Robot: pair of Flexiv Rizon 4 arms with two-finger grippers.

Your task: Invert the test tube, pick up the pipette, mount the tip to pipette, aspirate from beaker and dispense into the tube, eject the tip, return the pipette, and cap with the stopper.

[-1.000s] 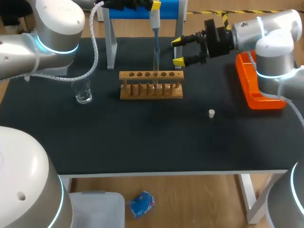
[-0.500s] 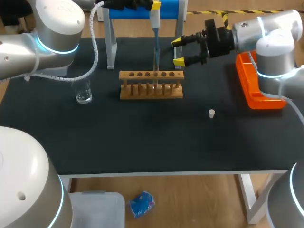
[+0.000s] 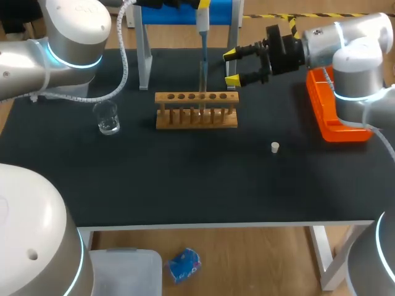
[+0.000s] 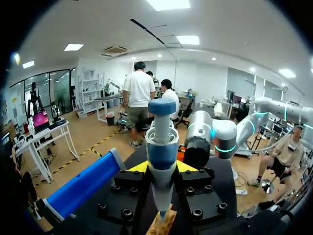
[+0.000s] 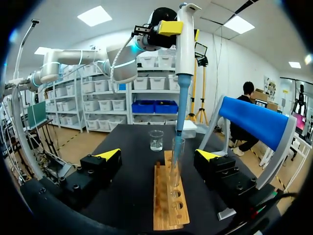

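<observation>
My left gripper (image 3: 201,5) is shut on the white and blue pipette (image 3: 202,24) and holds it upright over the wooden rack (image 3: 196,111). The pipette's thin tip reaches down into the mouth of a clear test tube (image 5: 176,166) standing in the rack (image 5: 170,203). In the left wrist view the pipette (image 4: 162,156) is clamped between the yellow tips of that gripper (image 4: 162,169). My right gripper (image 3: 232,66) hangs open, just right of the tube, holding nothing; its fingers (image 5: 110,154) flank the rack's end. The glass beaker (image 3: 108,117) stands left of the rack. A small white stopper (image 3: 275,147) lies on the mat.
An orange tray (image 3: 333,114) sits at the table's right edge under my right arm. A blue-topped stand (image 3: 185,13) on grey legs rises behind the rack. The black mat in front of the rack holds only the stopper.
The left arm has lifted the pipette slightly; its tip sits a little higher in the tube. The right arm has not moved.
</observation>
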